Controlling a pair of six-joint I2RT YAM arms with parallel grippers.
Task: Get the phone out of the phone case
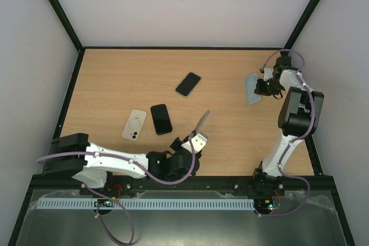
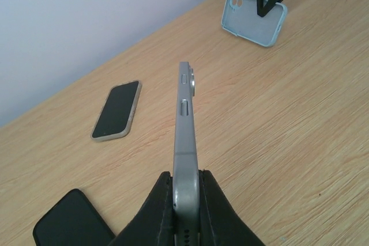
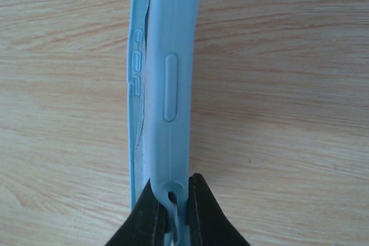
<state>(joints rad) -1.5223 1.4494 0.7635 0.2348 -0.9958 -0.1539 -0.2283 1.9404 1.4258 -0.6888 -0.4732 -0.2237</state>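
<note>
My left gripper (image 1: 196,140) is shut on the bottom end of a bare silver phone (image 1: 202,122), held on edge above the table near the front middle. In the left wrist view the phone (image 2: 185,125) runs away from the fingers (image 2: 216,205), side buttons up. My right gripper (image 1: 266,87) is shut on one end of a light blue phone case (image 1: 251,88) at the far right, well apart from the phone. The case (image 3: 167,84) stands on edge in the right wrist view, and in the left wrist view the case (image 2: 253,18) looks empty.
A phone with a dark screen (image 1: 188,84) lies at the table's middle back. A black phone (image 1: 161,119) and a cream phone or case with a ring on its back (image 1: 134,125) lie left of my left gripper. Black frame posts bound the table.
</note>
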